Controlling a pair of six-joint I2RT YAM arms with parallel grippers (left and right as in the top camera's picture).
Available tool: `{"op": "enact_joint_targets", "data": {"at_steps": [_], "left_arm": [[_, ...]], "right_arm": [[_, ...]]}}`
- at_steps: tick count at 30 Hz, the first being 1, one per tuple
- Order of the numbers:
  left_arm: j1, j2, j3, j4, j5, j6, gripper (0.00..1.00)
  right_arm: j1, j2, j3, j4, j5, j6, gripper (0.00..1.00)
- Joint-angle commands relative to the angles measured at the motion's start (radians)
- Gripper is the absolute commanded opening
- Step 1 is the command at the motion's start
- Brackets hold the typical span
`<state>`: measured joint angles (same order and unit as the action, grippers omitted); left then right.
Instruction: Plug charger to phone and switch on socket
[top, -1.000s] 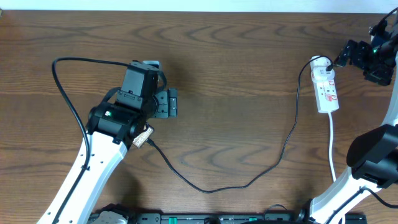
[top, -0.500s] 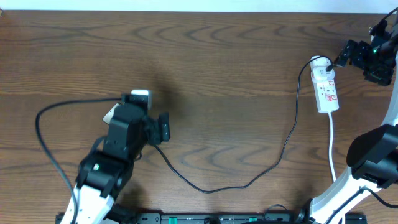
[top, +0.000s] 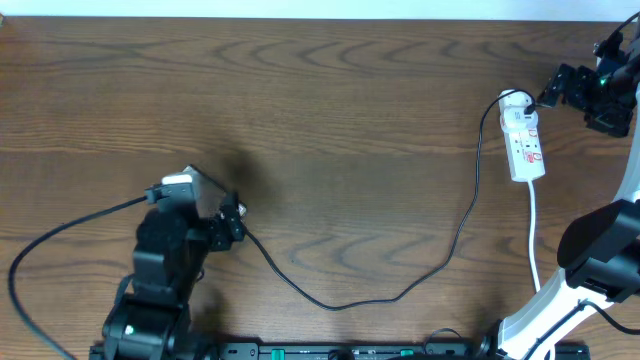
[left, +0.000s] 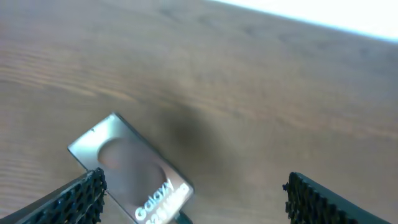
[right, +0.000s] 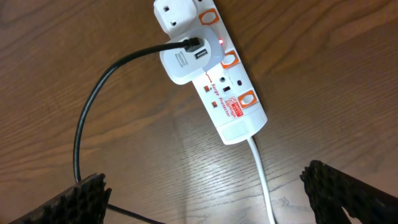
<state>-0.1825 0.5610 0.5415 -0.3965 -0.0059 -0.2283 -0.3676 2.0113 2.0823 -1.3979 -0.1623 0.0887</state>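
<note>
the left jaws (left: 196, 177) stand released, wide apart, grasping nothing. the phone (left: 130, 168) lies flat on the surface (left: 249, 74) below them, close to the left finger and clear of the right one. the black cable (top: 340, 305) runs up to the phone's near end; whether its tip is seated i cannot tell. the right jaws (right: 204, 174) are spread and empty too, the power strip (right: 230, 93) ahead of them with the white plug (right: 183, 62) in it and a small red light (right: 221, 42) beside. the phone looks stiff, smooth and probably slippery: take it across its long edges. the cable is light and floppy; pinch just behind the tip. the strip may slide under a switch press.
</note>
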Motion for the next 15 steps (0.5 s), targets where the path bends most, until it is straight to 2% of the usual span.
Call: {"op": "enact_joint_targets", "data": {"at_steps": [1, 6, 15], "left_arm": [[0.032, -0.066, -0.03, 0.076, -0.003, 0.007, 0.9], [0.074, -0.173, -0.113, 0.246, -0.003, 0.007, 0.9], [0.137, -0.321, -0.266, 0.458, -0.007, 0.007, 0.9]], "right_arm": [[-0.002, 0.001, 0.011, -0.002, 0.003, 0.011, 0.99], [-0.002, 0.001, 0.011, -0.002, 0.003, 0.011, 0.99], [-0.002, 0.001, 0.011, -0.002, 0.003, 0.011, 0.99]]}}
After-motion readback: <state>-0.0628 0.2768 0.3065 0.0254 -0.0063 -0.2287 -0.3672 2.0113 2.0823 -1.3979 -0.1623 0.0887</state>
